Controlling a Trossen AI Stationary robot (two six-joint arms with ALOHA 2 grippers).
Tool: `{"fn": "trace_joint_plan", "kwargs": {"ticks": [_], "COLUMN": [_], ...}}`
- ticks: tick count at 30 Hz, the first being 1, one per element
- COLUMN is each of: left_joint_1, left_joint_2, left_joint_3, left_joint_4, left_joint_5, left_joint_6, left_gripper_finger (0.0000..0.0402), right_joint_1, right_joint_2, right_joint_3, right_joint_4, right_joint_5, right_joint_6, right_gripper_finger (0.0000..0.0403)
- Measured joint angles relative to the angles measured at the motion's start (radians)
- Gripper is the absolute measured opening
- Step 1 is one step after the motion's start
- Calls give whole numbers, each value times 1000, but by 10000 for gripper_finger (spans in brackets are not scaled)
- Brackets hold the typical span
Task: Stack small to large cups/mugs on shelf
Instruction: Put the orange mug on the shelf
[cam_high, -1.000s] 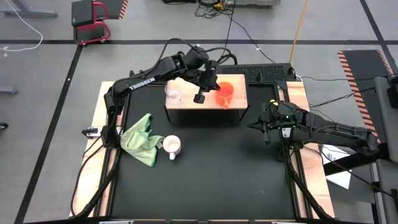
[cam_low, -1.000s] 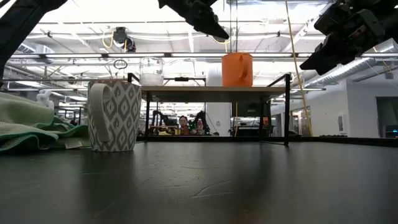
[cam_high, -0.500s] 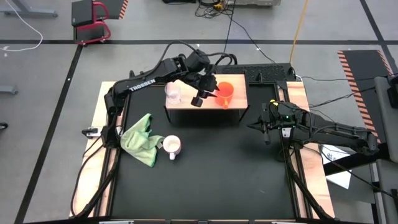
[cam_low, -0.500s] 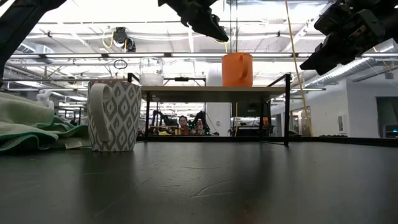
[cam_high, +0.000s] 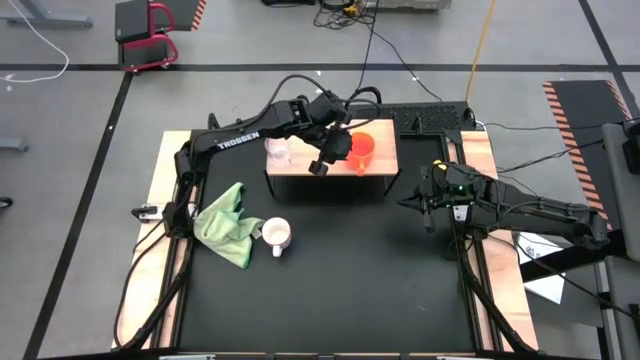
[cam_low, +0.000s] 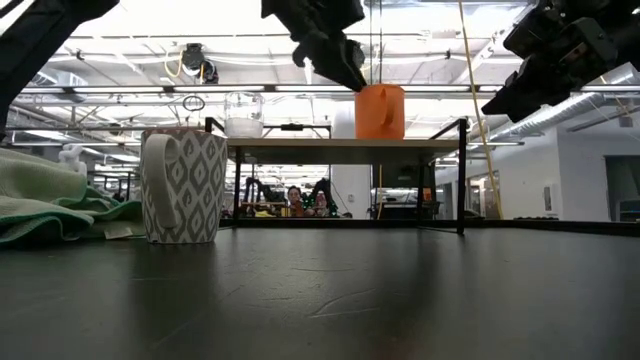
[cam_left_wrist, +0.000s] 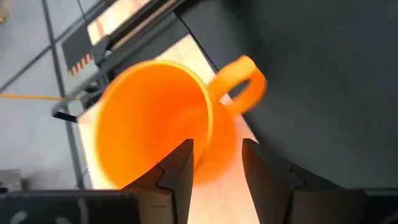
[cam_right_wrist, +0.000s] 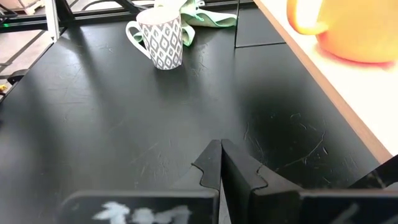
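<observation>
Three cups in all: glass cup (cam_high: 278, 151) and orange mug (cam_high: 362, 152) on the shelf (cam_high: 300, 166), white mug (cam_high: 277, 234) on the black surface (cam_high: 330, 280) just beside the green cloth (cam_high: 226, 224). Glass cup is clear and hard to make out from above; low view shows it as a pale short cylinder at the shelf's left end. Orange mug is smooth, tapered, one loop handle; from above the left gripper (cam_high: 331, 153) covers its left edge. White mug has a grey leaf pattern and one handle, standing upright. Shelf has a light wood top on thin black legs; its far legs are mostly hidden in the low view. Cloth is crumpled, soft, cut off at the low view's left edge.

Two arms. Left gripper is over the shelf at the orange mug's rim, fingers (cam_left_wrist: 177, 174) parted, released, nothing held; wrist view shows the mug just ahead of them, blurred. Right gripper (cam_high: 422, 203) hangs over the surface's right side, close to the shelf, fingers (cam_right_wrist: 239, 168) clenched together on nothing. Arm bases are cut off in the low view.
</observation>
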Motion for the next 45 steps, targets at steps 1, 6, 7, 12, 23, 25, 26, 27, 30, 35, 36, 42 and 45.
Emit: {"fn": "trace_joint_plan", "kwargs": {"ticks": [1, 6, 7, 12, 23, 25, 26, 27, 30, 35, 36, 42, 45], "left_joint_1": [0, 1, 1, 1, 2, 2, 2, 2, 2, 4, 5, 5, 5], "left_joint_2": [0, 3, 3, 3, 2, 2, 2, 2, 2, 2, 2, 2, 2], "left_joint_3": [0, 0, 0, 0, 0, 0, 0, 0, 1, 1, 1, 1, 1], "left_joint_4": [5, 8, 11, 32, 52, 52, 52, 52, 52, 51, 51, 48, 33], "left_joint_5": [-5, -33, -33, -34, -34, -34, -34, -34, -34, -34, -33, -33, -25], "left_joint_6": [4, 12, 14, 27, 18, 15, 11, 10, 5, 3, 3, 12, 30], "left_gripper_finger": [138, 138, 138, 134, 60, 47, 41, 35, 17, 7, 7, 3, 3], "right_joint_1": [0, 0, 0, 0, 0, 0, 0, 0, 0, 0, 0, 0, 0], "right_joint_2": [2, 17, 20, 22, 22, 22, 22, 22, 22, 22, 22, 22, 22], "right_joint_3": [0, 0, 0, 0, 0, 0, 0, 0, 0, 0, 0, 0, 0], "right_joint_4": [0, 1, 1, 1, 1, 1, 1, 1, 1, 1, 1, 1, 1], "right_joint_5": [0, 0, 0, 0, 0, 0, 0, 0, 0, 0, 0, 0, 0], "right_joint_6": [0, 0, 0, 0, 0, 0, 0, 0, 0, 0, 0, 0, 0], "right_gripper_finger": [0, 0, 0, 0, 0, 0, 0, 0, 0, 0, 0, 0, 0]}}
